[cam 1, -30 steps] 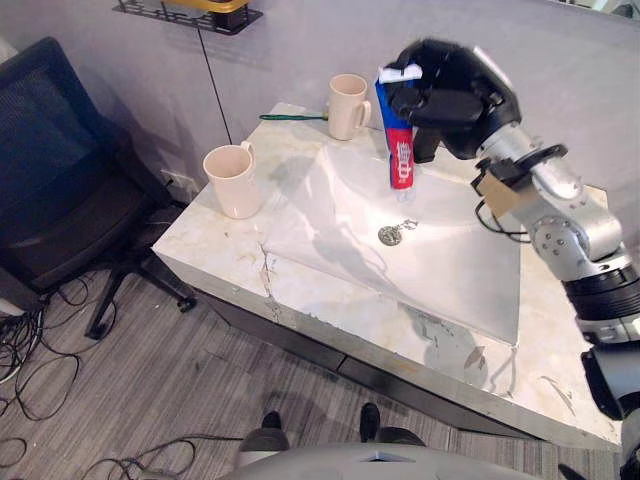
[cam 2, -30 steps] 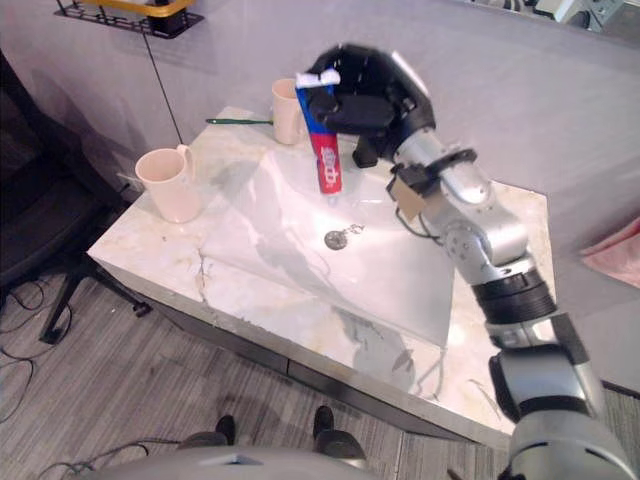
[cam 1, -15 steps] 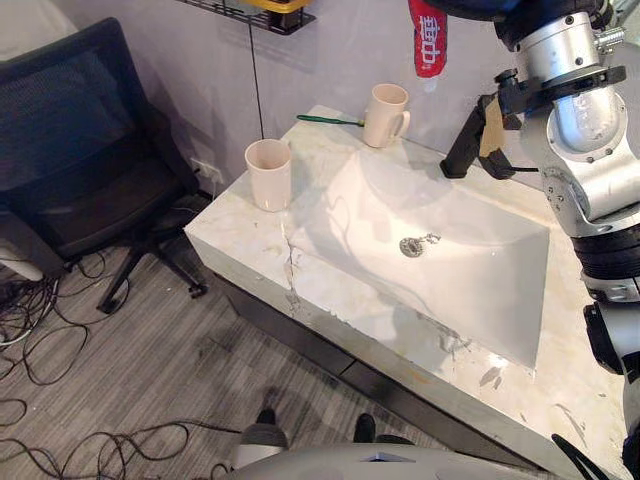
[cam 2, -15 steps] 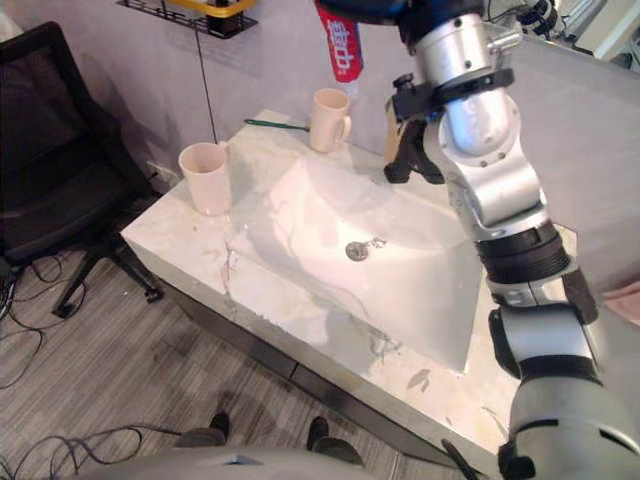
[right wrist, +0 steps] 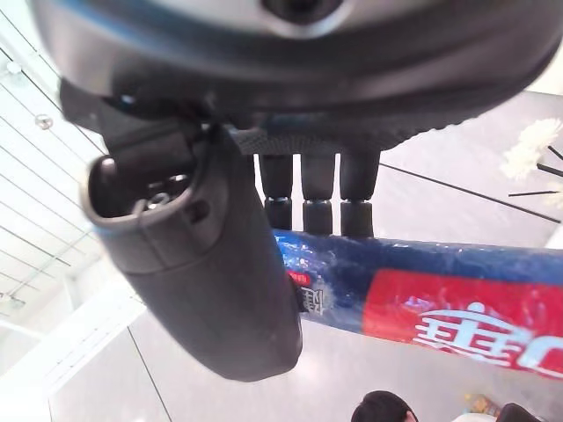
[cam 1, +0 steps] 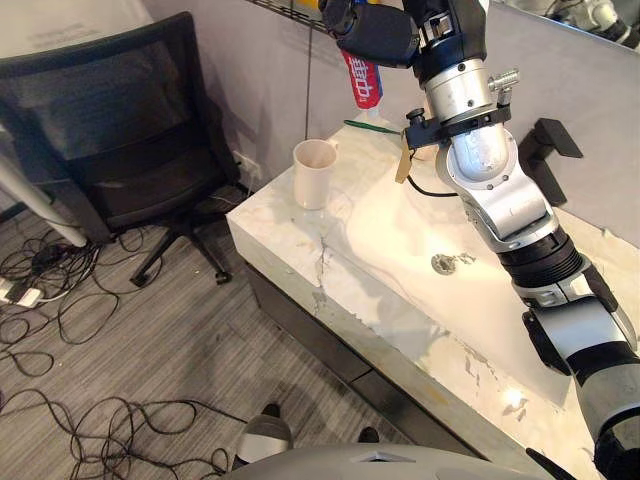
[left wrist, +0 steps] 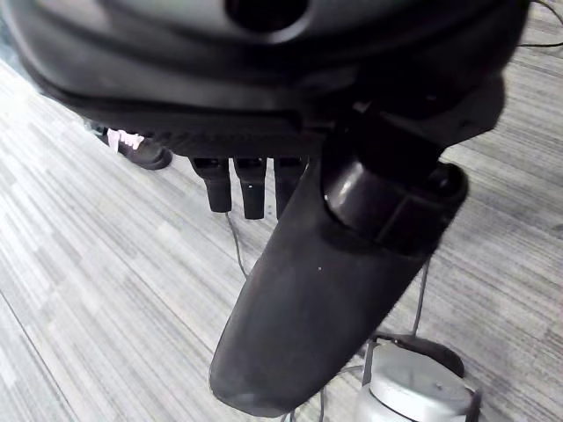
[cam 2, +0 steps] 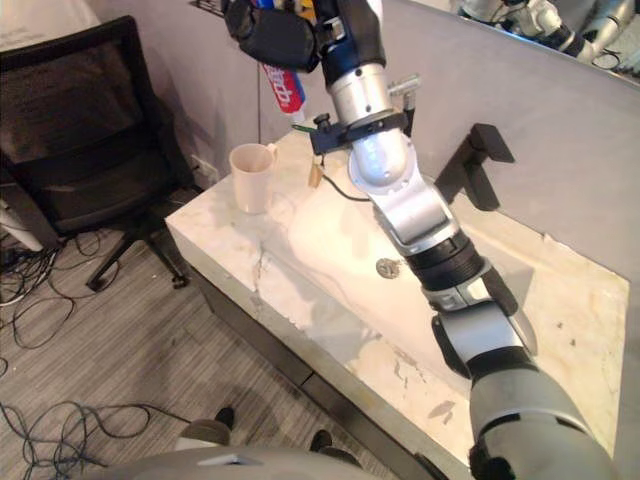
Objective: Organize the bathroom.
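Landmark: the white basin (cam 1: 480, 270) sunk in the marble bench (cam 1: 300, 235).

Nearest the viewer, the bench front edge stands above a grey wood-look floor (cam 1: 150, 400) strewn with cables (cam 1: 90, 300).

In the basin floor lies the metal drain (cam 1: 443, 263).

On the bench's left end, just beside the basin's left rim, stands a cream mug (cam 1: 313, 173), upright, handle turned toward the wall.

Behind the basin, at its far rim, stands a black faucet (cam 2: 470, 160).

Left of the basin and off the bench is a black mesh office chair (cam 1: 110, 110).

Behind the mug, a green toothbrush (cam 1: 372, 126) lies near the wall; only part of it is visible past the arm.

Right hand (cam 1: 385, 35) is raised high above the basin's far-left corner, close to the wall. Its fingers are curled tight around a red-and-blue toothpaste tube (cam 1: 361, 82), which hangs below the hand with its free end pointing down, clear of the bench. The right wrist view confirms fingers (right wrist: 317, 189) over the tube's body.

Left hand (left wrist: 290, 290): seen above the floor, fingers relaxed, holding nothing.
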Robot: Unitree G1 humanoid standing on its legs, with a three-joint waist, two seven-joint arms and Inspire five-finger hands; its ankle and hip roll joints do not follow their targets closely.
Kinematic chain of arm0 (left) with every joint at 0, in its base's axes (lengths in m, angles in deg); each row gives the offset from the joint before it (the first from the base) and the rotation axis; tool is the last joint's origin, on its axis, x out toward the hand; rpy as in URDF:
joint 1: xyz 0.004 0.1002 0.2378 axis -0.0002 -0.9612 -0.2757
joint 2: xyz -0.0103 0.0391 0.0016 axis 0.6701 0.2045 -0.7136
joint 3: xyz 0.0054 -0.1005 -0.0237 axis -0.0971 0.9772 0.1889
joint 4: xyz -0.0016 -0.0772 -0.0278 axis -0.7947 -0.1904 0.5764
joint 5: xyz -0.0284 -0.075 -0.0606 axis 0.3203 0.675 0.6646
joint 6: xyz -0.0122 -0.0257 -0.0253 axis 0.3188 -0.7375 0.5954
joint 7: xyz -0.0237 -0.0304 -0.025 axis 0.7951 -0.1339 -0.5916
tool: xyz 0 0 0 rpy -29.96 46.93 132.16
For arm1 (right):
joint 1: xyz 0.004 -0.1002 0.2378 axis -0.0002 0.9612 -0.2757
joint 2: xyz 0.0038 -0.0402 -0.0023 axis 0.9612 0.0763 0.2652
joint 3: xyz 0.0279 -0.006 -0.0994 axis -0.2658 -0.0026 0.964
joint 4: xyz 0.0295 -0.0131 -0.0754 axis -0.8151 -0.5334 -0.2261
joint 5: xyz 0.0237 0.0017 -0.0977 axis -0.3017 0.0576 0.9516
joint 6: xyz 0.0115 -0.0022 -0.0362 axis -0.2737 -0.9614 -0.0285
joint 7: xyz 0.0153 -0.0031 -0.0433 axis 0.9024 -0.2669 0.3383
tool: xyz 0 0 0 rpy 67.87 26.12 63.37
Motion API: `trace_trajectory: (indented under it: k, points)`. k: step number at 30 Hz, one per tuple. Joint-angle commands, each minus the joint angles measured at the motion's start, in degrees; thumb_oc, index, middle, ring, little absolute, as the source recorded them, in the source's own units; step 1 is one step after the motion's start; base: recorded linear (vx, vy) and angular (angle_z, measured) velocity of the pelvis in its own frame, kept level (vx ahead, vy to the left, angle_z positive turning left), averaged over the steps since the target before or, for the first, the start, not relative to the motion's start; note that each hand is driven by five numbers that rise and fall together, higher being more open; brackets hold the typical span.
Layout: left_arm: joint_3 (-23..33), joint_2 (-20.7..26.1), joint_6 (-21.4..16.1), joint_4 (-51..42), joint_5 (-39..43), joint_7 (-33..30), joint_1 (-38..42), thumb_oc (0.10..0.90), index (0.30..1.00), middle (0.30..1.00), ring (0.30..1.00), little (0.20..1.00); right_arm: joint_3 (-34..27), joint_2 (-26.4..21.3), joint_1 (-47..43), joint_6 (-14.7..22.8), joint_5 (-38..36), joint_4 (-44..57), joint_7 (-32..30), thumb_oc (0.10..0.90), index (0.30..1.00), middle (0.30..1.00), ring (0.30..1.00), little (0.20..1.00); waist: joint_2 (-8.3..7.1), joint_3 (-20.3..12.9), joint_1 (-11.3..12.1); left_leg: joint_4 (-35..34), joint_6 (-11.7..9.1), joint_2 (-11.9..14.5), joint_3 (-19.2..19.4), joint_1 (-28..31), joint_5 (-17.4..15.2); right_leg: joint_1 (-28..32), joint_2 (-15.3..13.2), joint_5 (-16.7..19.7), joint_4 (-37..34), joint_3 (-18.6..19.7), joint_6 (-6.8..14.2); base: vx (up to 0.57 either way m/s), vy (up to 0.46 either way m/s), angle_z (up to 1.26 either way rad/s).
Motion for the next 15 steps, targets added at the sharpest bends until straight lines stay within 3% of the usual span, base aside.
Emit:
trace_trajectory:
  k: [1,15]
  points:
    - [-1.0,2.9,1.7,4.7,0.6,-2.6,-2.6,0.800,0.900,0.900,0.900,0.900,-4.5,-0.9,-7.7,4.5,2.3,-0.3,-5.5,0.400,0.300,0.300,0.300,0.300,0.19,-3.4,0.3,3.5,-0.6,3.1,1.7,0.8,-2.3,-6.2,-5.7,-4.0,8.9,2.7,4.4,0.03,-0.006,0.14]
    - [-0.5,2.7,2.1,4.4,1.1,-2.7,-2.9,0.800,0.900,0.900,0.900,0.900,-4.7,2.7,-5.1,5.9,-0.4,-4.5,-6.5,0.400,0.300,0.300,0.300,0.300,1.14,-3.1,1.0,3.8,-0.6,3.1,1.2,0.2,-1.9,-5.7,-6.0,-4.4,9.3,2.3,4.3,0.00,0.002,0.02]
